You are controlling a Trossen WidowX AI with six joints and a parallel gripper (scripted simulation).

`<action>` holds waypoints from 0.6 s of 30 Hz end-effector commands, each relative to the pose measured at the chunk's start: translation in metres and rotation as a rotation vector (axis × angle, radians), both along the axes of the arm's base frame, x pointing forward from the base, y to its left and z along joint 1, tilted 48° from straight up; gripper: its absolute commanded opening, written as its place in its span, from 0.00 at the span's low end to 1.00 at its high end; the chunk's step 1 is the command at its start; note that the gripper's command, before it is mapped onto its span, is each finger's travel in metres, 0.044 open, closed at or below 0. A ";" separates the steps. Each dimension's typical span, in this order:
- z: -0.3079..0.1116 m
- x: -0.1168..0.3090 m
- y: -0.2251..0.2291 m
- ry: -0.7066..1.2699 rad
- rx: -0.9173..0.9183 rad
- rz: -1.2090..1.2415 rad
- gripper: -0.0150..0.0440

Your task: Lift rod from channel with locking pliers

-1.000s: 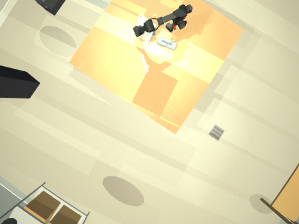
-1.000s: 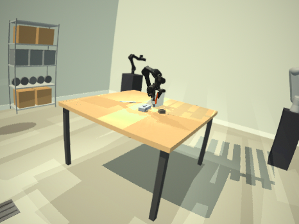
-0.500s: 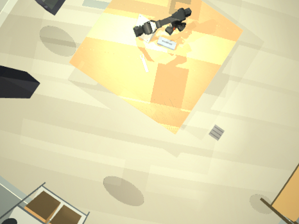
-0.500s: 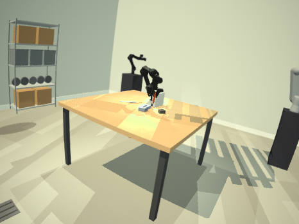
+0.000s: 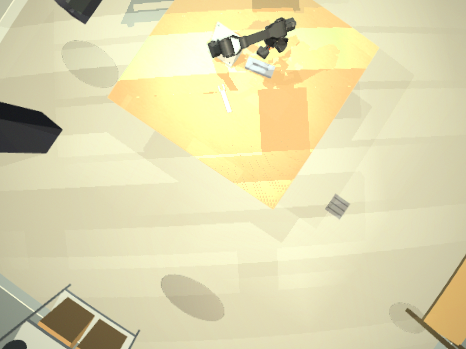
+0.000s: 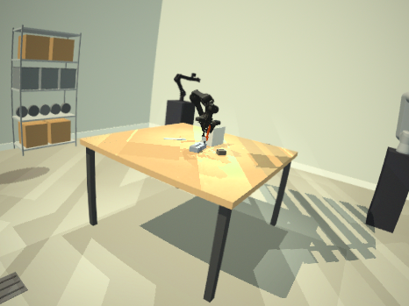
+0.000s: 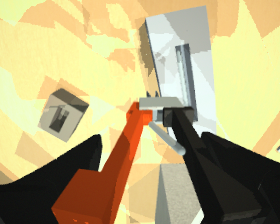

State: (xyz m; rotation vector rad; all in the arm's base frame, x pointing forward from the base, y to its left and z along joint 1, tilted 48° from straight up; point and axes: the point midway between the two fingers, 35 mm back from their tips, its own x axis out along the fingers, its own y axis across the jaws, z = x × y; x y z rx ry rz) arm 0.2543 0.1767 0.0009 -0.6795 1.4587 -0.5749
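Now — my gripper (image 5: pixel 270 50) (image 6: pixel 205 129) (image 7: pixel 151 138) grips the pliers (image 7: pixel 159 103), block (image 7: pixel 184 30) at one o'clock, holster (image 7: pixel 63 116) at nine — in wrist view.

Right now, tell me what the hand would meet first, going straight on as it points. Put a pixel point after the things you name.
The hand (image 5: pixel 271 48) (image 6: pixel 208 124) (image 7: pixel 151 138) leads with the pliers (image 6: pixel 208 133) (image 7: pixel 125 157); their tip would probably meet the pale slotted block (image 5: pixel 268 72) (image 6: pixel 193 149) (image 7: pixel 167 40) near its long edge, or the table (image 5: pixel 200 125) (image 6: pixel 140 158) (image 7: pixel 250 75) beside it. Depth is unclear.
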 end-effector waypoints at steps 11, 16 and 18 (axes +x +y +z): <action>0.019 0.004 -0.016 0.070 -0.002 0.078 0.79; 0.024 0.004 -0.023 0.098 -0.005 0.104 0.79; 0.026 0.004 -0.025 0.110 -0.006 0.115 0.79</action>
